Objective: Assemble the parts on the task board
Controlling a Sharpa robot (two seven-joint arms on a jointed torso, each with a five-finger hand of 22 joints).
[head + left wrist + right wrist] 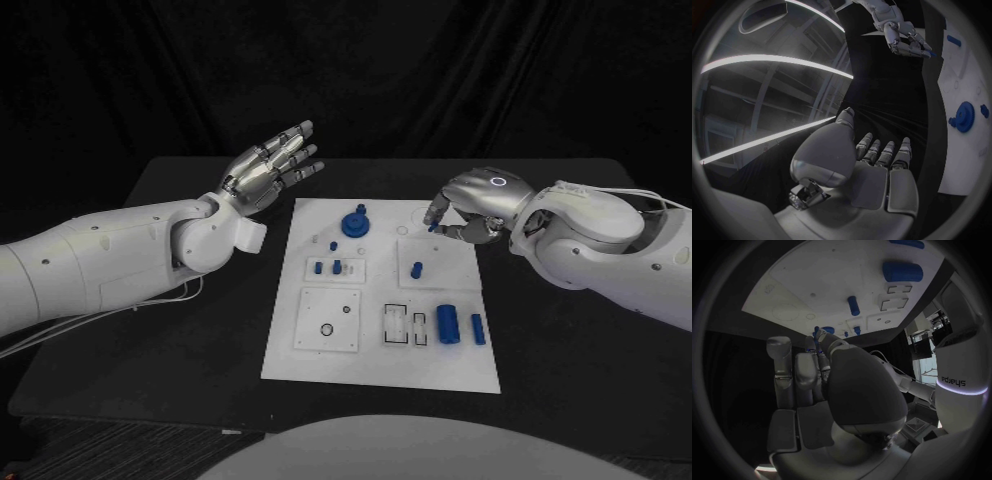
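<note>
Black table [173,330] under dark drapery carries the white task board [378,360] at its centre. I see my left hand [268,167] raised beside the board's far left corner, fingers spread and holding nothing. My right hand [469,208] hovers over the board's far right corner, pinching a small blue part [434,229] between its fingertips. Other blue pieces stand on the board: a gear [356,222] at the far end, a large cylinder [449,323] near the right edge.

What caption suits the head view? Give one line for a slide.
Right hand pinches a small blue part above the task board; left hand hovers open beside it.
</note>
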